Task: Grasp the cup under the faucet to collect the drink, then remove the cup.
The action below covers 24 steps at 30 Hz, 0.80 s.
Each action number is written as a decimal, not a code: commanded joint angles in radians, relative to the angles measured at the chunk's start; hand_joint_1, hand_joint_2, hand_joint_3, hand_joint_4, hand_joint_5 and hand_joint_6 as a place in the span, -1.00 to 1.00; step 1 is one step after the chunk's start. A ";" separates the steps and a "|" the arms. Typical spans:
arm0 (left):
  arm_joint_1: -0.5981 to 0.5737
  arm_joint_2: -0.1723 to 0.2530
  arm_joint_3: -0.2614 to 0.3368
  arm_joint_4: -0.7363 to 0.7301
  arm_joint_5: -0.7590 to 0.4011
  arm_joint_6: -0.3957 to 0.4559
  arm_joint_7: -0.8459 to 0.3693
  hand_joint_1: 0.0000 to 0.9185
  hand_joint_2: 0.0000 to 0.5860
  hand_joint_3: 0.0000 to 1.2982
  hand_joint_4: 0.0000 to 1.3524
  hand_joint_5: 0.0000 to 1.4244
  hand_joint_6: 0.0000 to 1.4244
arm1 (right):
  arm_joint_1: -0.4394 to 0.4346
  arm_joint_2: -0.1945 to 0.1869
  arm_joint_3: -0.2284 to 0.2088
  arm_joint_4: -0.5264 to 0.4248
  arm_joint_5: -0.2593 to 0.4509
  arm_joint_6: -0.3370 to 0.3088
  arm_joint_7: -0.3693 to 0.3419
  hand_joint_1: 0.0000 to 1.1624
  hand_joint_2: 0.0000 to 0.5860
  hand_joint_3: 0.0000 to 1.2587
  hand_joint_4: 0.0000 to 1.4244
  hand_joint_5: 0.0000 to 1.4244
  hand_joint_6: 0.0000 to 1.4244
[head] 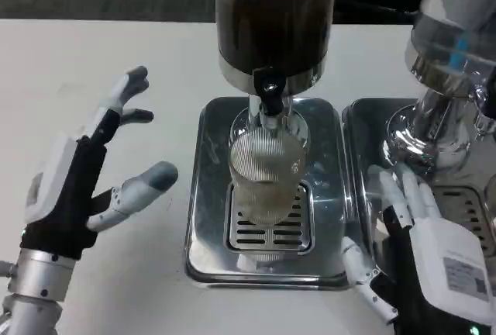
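A clear ribbed cup [265, 176] stands on the slotted drip grate [267, 234] of a steel tray [203, 195], right under the black faucet [271, 98] of a dispenser filled with dark drink [275, 17]. The cup looks partly filled with pale liquid. My left hand [77, 176] hovers over the table left of the tray, fingers spread, holding nothing. My right hand [422, 261] sits low at the right of the tray, fingers apart and pointing forward, not touching the cup.
A second dispenser with a clear tank [453, 32] stands on its own steel tray [364, 129] at the right, just behind my right hand. White table [93, 56] stretches to the left.
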 commanded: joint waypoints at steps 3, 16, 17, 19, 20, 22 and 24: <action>0.098 0.040 0.059 -0.170 -0.115 -0.029 -0.184 -1.00 -0.75 -1.00 -1.00 -0.86 -0.96 | -0.024 -0.034 0.004 0.000 0.001 -0.022 0.020 -0.67 0.57 -0.88 -1.00 -1.00 -0.74; 0.165 0.057 0.079 -0.544 -0.415 0.095 -0.600 -1.00 -0.78 -1.00 -1.00 -1.00 -1.00 | -0.065 -0.064 0.002 0.015 0.024 -0.054 0.064 -0.54 0.31 -1.00 -1.00 -1.00 -0.91; 0.165 0.053 0.082 -0.562 -0.424 0.104 -0.617 -1.00 -0.78 -1.00 -1.00 -1.00 -1.00 | -0.066 -0.064 0.003 0.018 0.027 -0.056 0.063 -0.54 0.31 -1.00 -1.00 -1.00 -0.91; 0.155 0.046 0.084 -0.588 -0.442 0.124 -0.652 -1.00 -0.77 -1.00 -1.00 -0.98 -1.00 | -0.067 -0.063 0.004 0.021 0.030 -0.058 0.062 -0.54 0.31 -1.00 -1.00 -1.00 -0.91; 0.151 0.042 0.086 -0.593 -0.447 0.129 -0.663 -1.00 -0.76 -1.00 -1.00 -0.98 -1.00 | -0.067 -0.063 0.005 0.023 0.030 -0.059 0.061 -0.53 0.31 -1.00 -1.00 -1.00 -0.91; 0.125 0.029 0.083 -0.599 -0.452 0.143 -0.688 -1.00 -0.76 -1.00 -1.00 -0.98 -1.00 | -0.068 -0.062 0.005 0.024 0.030 -0.060 0.060 -0.53 0.31 -1.00 -1.00 -1.00 -0.91; 0.105 0.016 0.084 -0.598 -0.449 0.153 -0.706 -1.00 -0.74 -1.00 -1.00 -0.96 -1.00 | -0.069 -0.062 0.005 0.026 0.029 -0.062 0.058 -0.53 0.31 -1.00 -1.00 -1.00 -0.91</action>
